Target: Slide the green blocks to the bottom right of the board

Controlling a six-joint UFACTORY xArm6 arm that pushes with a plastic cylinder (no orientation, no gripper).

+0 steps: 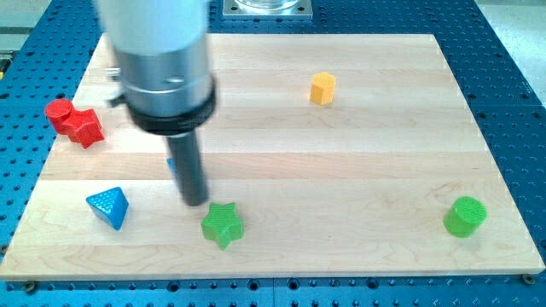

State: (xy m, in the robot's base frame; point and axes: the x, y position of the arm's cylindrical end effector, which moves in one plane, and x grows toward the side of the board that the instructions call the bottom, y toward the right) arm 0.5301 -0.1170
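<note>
Wooden desk on blue pegboard. No jaws; your tip just upper-left of green star. Off-centre push risks star spinning away; green cylinder far right.

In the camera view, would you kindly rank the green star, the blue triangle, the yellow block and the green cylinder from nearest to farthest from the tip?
From my tip:
1. Green star, just below-right.
2. Blue triangle, to the view's left.
3. Yellow block, toward the top right.
4. Green cylinder, far right.
</note>
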